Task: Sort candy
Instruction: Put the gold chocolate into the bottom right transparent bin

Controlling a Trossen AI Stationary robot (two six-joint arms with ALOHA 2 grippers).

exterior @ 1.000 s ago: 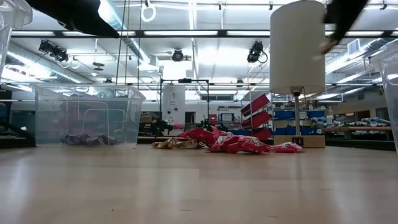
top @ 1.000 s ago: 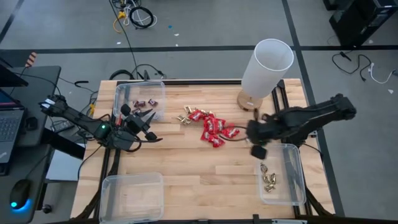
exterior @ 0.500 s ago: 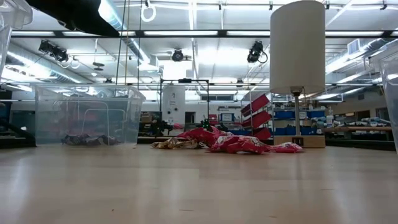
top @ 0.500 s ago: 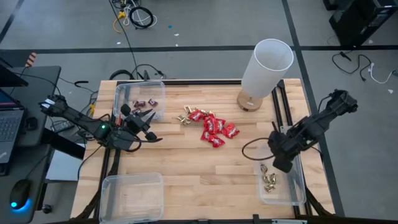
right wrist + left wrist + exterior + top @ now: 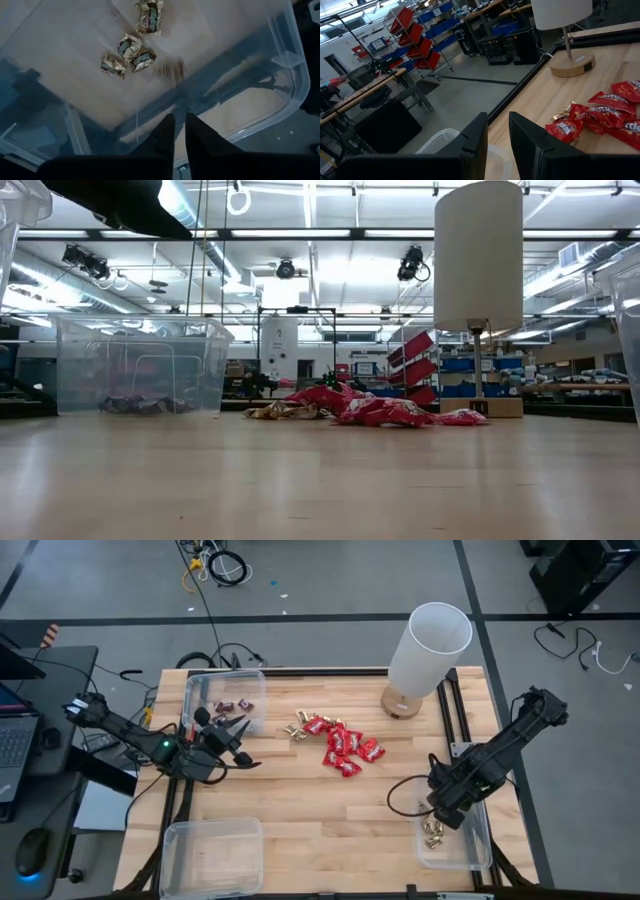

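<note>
Red packets (image 5: pixel 345 747), shiny, lie in a loose heap at table centre, some overlapping. A few gold-foil pieces (image 5: pixel 301 726) lie at the heap's far-left edge, touching it. Dark mini bars (image 5: pixel 233 705) lie in the far-left bin. More gold pieces (image 5: pixel 131 50) lie close together in the near-right bin, approx. four.

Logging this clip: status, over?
Right gripper over right bin, a gold-foil piece dropping onto gold-foil pieces. Left gripper idle by far-left bin. Red packets unsorted. Nothing blocking.

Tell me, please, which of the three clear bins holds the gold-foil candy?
The bin at the table's right edge, beneath the right gripper, holds gold-foil pieces.
</note>
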